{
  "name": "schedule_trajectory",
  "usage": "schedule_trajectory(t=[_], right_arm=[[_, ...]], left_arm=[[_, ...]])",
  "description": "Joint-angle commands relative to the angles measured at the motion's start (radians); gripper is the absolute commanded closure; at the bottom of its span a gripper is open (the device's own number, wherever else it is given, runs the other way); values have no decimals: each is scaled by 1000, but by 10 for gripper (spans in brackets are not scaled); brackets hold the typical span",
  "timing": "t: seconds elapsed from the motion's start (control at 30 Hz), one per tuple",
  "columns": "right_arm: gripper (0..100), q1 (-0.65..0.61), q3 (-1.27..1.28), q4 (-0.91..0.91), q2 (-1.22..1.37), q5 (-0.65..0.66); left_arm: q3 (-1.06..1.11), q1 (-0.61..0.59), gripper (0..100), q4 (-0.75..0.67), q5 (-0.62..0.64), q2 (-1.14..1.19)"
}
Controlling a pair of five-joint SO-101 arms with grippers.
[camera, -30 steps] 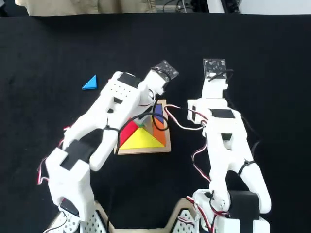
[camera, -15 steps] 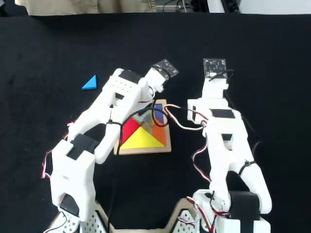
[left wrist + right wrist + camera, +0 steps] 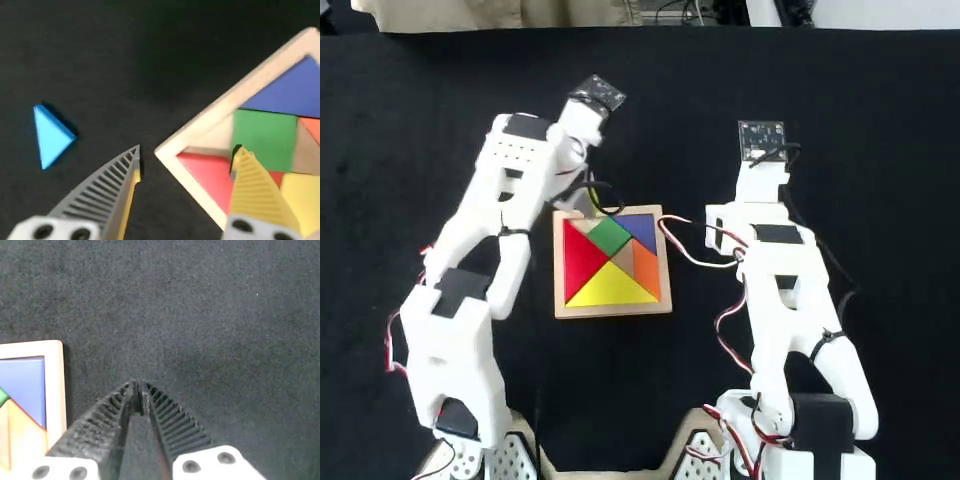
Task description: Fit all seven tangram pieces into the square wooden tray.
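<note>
At 10 o'clock corner of tray (image 3: 611,310) | left gripper (image 3: 187,150) spread, empty | blue triangle (image 3: 52,136) apart, probably last | pinch flat edges squarely

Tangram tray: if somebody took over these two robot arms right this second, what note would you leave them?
Left claw: open, empty, at the tray corner.
Right claw: shut, empty, over the black cloth beside the tray.
Done: six pieces fitted: red, yellow, green, blue, orange, brown.
Left: the light blue triangle lies on the cloth outside the tray; a triangular gap waits in the corner next to green. Pick it up and fit it there, I'd guess.
</note>
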Motion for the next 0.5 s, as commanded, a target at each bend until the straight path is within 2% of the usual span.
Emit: schedule_trajectory(t=[0.0, 0.47], right_arm=[[986, 9, -4, -18, -41, 2], [986, 9, -4, -18, -41, 2]], left_arm=[[-53, -4, 714, -31, -9, 23], [-19, 42, 714, -41, -5, 57]])
